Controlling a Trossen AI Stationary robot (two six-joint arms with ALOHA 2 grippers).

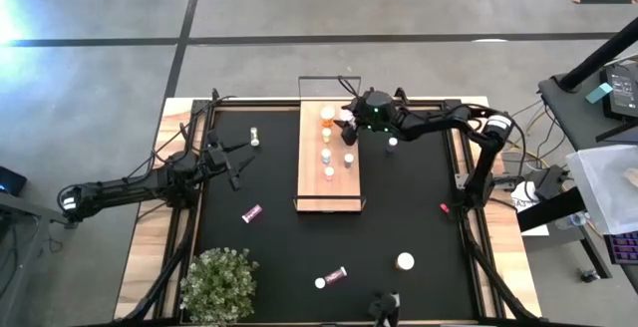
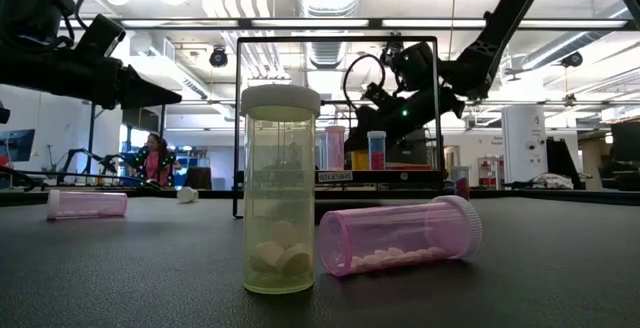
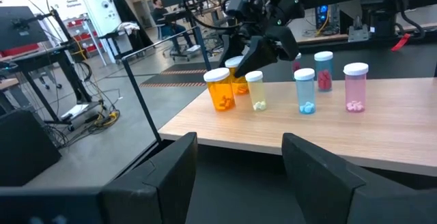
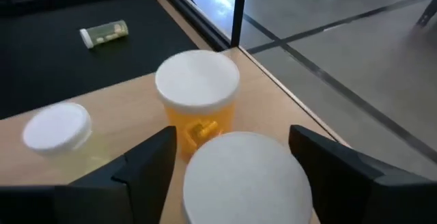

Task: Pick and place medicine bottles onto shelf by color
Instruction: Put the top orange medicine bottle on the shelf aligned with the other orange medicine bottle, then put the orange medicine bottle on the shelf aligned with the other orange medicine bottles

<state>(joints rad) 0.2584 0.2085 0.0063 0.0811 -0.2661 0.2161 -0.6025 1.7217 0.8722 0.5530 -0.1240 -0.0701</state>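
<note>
right gripper (image 4: 232, 159): my fingers spread either side of a white-capped bottle (image 4: 246, 176) standing on the shelf (image 1: 312, 172), beside an amber bottle (image 4: 198, 98) | left gripper (image 3: 239, 176): fingers apart, empty, facing the shelf

Amber white-capped bottle (image 4: 196, 108), pink bottle (image 2: 400, 234), seemingly pale-yellow bottle (image 2: 280, 190), light-wood shelf (image 1: 311, 172)

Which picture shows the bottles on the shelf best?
The left wrist view: the bottles stand upright in a row on the shelf, orange, pale, blue and pink, seen from the side. The high view shows only their caps. The low view shows them small and far off. The right wrist view shows just three near caps.
</note>
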